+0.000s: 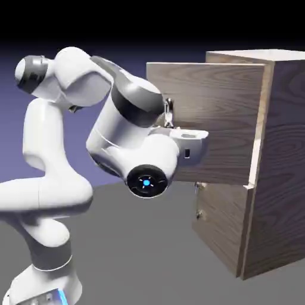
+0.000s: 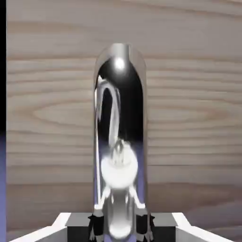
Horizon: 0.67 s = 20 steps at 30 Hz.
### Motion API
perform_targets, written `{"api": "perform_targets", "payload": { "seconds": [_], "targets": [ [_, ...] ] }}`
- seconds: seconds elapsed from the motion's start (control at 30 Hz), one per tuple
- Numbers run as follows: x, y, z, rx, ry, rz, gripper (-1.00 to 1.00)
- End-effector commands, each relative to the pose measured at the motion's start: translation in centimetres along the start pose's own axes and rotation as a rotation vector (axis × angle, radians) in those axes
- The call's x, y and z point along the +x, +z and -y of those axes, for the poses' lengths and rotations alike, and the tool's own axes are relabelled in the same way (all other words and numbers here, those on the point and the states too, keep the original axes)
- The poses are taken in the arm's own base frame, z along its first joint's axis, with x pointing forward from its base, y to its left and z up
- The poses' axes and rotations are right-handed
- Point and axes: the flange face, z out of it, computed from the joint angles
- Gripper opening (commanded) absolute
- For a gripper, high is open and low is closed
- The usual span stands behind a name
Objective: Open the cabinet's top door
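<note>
Your gripper [image 2: 120, 222] is squeezed shut on the handle [image 2: 120, 118], because that bar is the only thing you can pull the top door [image 1: 205, 101] by. The handle sits right between the jaws, and the door stands swung out from the cabinet [image 1: 280, 167].
</note>
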Motion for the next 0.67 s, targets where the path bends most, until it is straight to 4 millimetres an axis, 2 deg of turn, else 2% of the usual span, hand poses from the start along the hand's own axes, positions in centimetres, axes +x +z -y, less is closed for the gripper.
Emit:
{"api": "perform_targets", "payload": {
  "seconds": [0.0,0.33,0.6,0.63],
  "targets": [
    [0.3,-0.5,-0.3,0.016,0.000,0.016,-1.00],
    [3.2,-5.2,-3.2,0.186,0.000,0.186,-1.00],
    [5.7,-7.9,-5.7,0.305,0.000,0.305,-1.00],
    [5.7,-7.9,-5.7,0.305,0.000,0.305,1.00]
  ]
}}
